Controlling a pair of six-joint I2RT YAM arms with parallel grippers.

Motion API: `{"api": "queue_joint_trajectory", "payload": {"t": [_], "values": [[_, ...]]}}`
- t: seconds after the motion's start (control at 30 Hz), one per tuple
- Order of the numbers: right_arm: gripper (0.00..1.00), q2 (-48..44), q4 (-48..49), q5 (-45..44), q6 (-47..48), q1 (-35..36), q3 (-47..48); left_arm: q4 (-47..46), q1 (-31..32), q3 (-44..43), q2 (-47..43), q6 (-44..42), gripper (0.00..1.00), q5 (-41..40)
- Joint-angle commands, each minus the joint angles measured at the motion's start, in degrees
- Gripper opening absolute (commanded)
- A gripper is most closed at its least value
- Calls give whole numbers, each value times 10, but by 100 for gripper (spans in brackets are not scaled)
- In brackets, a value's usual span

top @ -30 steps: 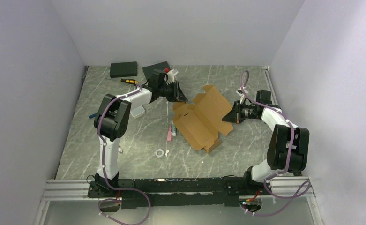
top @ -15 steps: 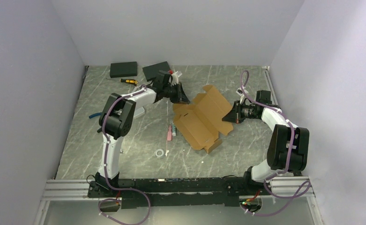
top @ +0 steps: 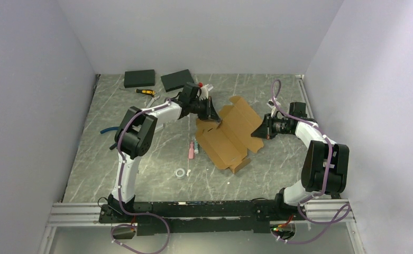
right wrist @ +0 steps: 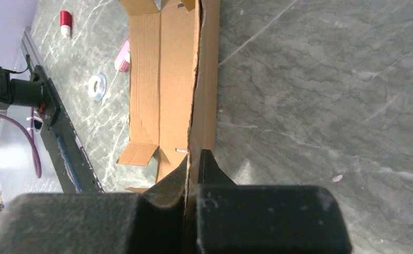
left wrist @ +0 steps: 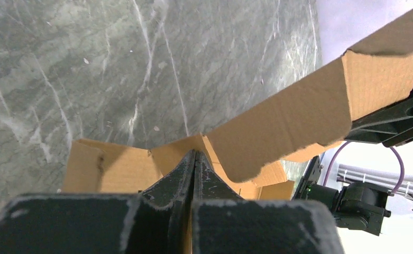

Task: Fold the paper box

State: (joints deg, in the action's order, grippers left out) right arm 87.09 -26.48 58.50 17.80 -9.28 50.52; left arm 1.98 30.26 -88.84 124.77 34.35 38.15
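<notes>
Logged the paper box (top: 230,132) mid-worktop (top: 140,159), toward the right edge and the back, opened out as a sheet with one long side raised. Noted left fingers (left wrist: 185,172) closed, apparently pinching the sheet's left corner flap. Noted right fingers (right wrist: 208,169) closed on the raised right edge, with cardboard clamped between them.

Risks, as judged:
- Could tear or crease the board off its score lines by pulling or twisting from both ends at once.
- Could lose the thin edge pinch and drop the wall flat.
- Could shove the whole sheet across the smooth worktop instead of folding it.
</notes>
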Motion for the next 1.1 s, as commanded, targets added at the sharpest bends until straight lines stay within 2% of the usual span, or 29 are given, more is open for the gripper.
{"api": "queue_joint_trajectory", "payload": {"t": [0.0,0.73,0.9,1.07], "values": [[0,-18,18,0,1,2,16,2,7,6,-4,7,5,13],[0,-23,17,-1,4,4,17,-51,15,36,2,53,5,17],[0,-26,13,-3,8,3,19,-29,0,44,-45,37,8,3],[0,-32,12,-5,11,3,19,14,-24,91,-135,0,16,-17]]}}
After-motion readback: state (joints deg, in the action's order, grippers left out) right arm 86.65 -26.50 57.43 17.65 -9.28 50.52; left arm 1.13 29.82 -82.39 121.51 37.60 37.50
